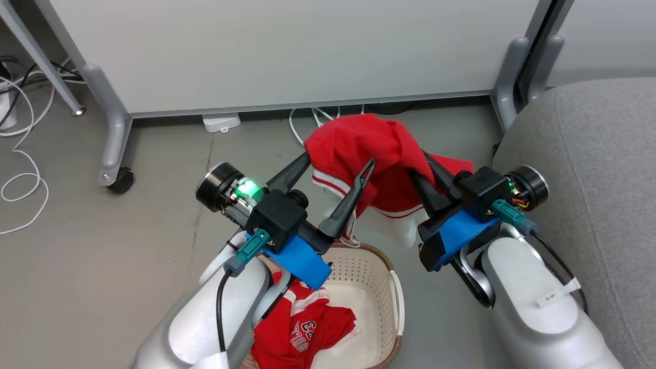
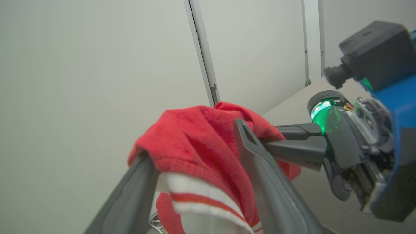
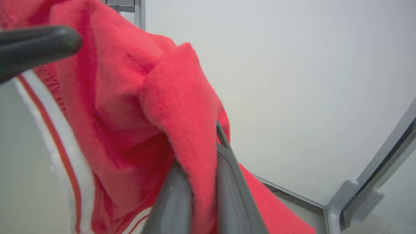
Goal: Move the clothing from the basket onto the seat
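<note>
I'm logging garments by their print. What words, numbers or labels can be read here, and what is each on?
White lettering, no full word legible: partial, sideways and creased, on the red jersey in the basket; the rest is folded under.
White tag on the right arm: dark marks, too small to read.
Lifted red garment: white stripes, no lettering visible.

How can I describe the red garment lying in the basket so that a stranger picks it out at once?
Left of the big grey seat a cream perforated basket stands on the floor. The garment lies crumpled inside it. Unlike the other red garment hanging above, which has a white stripe band, it carries lettering.
</note>
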